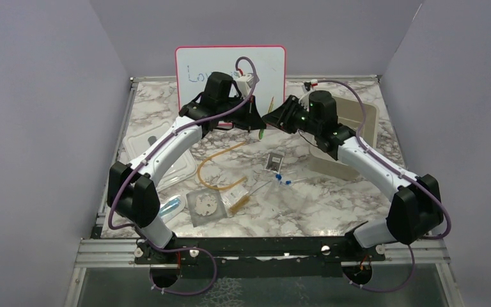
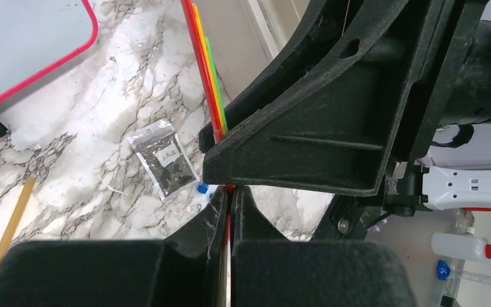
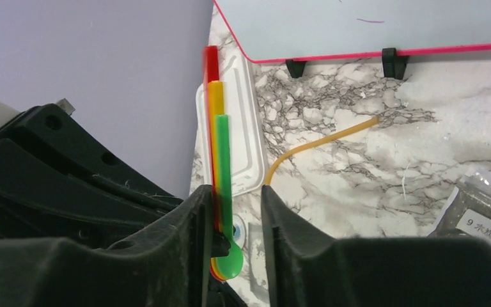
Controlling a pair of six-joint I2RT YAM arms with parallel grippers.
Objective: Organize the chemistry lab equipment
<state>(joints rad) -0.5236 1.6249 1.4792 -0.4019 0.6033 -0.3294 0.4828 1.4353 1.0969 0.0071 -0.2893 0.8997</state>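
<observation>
Red, yellow and green spoons (image 3: 222,160), nested, hang in the air at the upper centre of the top view, where both arms meet. One end is clamped tight in the left hand (image 2: 230,199). The right hand (image 3: 233,195) stands half open round the other end, the stack against one finger only. If the left lets go before the right closes, the spoons would likely drop to the worktop (image 1: 332,204) or fan apart.

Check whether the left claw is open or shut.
Shut. In the left wrist view the left claw pinches the stacked spoons, with only their thin red handle showing between its closed jaws.
</observation>
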